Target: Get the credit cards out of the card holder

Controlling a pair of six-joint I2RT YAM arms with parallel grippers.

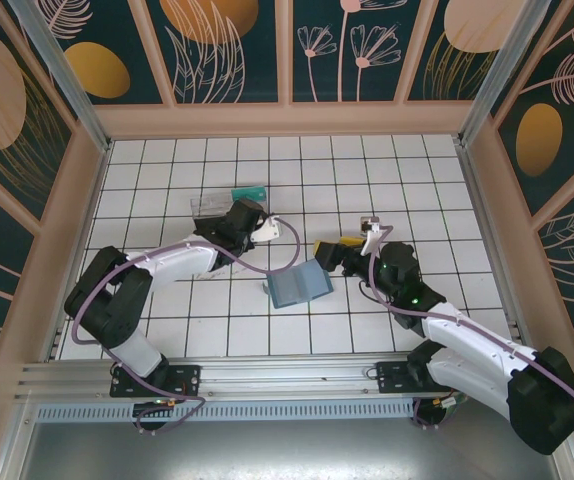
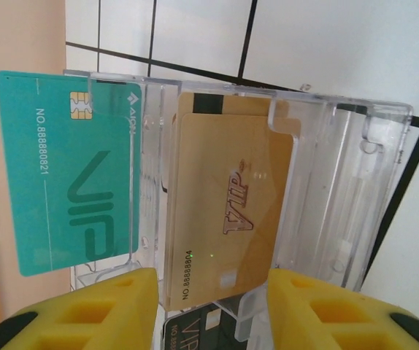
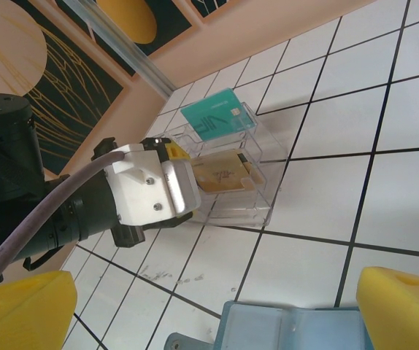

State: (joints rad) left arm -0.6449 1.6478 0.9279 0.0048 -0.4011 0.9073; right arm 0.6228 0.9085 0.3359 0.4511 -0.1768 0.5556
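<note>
Right gripper (image 3: 217, 302): spread wide above wallet (image 3: 290, 328), empty.
Wallet: mid-table; lower edge cut off.
Left gripper (image 2: 213, 306): pads apart, flanking tan card (image 2: 228, 211) in clear box (image 2: 341, 189).
Teal card (image 2: 67, 171): box's far end; print legible from left wrist, blurred overhead.
Black card (image 2: 202, 335): mostly hidden.

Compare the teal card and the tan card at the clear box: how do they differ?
Colour: the teal card is green-blue, the tan card gold-brown. Place: the teal card juts past the clear box's wall, the tan card lies within it. Lettering: the teal card's is plain block strokes, the tan card's slanted serif. Both read VIP with a number.
</note>
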